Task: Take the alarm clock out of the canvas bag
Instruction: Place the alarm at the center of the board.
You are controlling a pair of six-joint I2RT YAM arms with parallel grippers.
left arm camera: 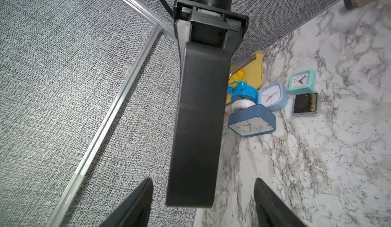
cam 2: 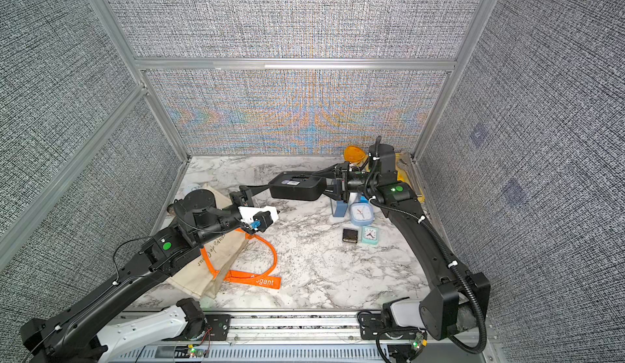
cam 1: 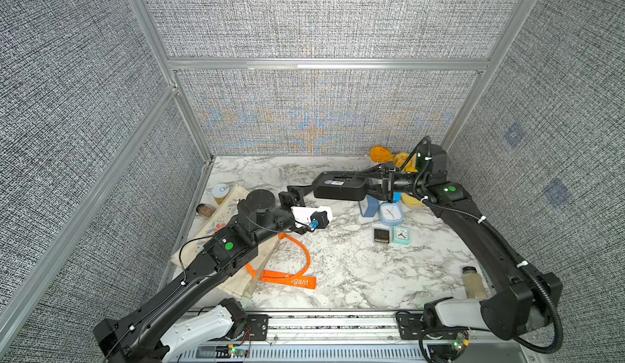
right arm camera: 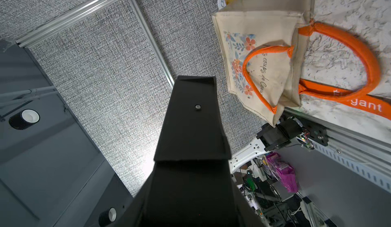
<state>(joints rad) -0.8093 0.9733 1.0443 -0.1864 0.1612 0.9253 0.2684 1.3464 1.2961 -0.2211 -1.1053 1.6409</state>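
Note:
A long black alarm clock (cam 1: 340,187) (cam 2: 297,185) hangs in the air over the back of the table. My right gripper (cam 1: 373,189) (right arm camera: 190,194) is shut on one end of it. My left gripper (cam 1: 302,189) (left arm camera: 203,180) is open, and the clock's free end (left arm camera: 190,194) lies between its fingertips with a gap on each side. The cream canvas bag (cam 1: 236,282) (right arm camera: 264,46) lies flat at the front left, under my left arm. Its orange handle (cam 1: 301,253) and orange tag (cam 1: 291,281) are spread on the marble.
Below the held clock stand several small clocks: a blue one (cam 1: 390,213), a mint one (cam 1: 401,235), a dark blue one (left arm camera: 251,122). A yellow tray (left arm camera: 254,69) sits in the back right corner. A jar (cam 1: 471,282) stands front right, a can (cam 1: 220,192) back left.

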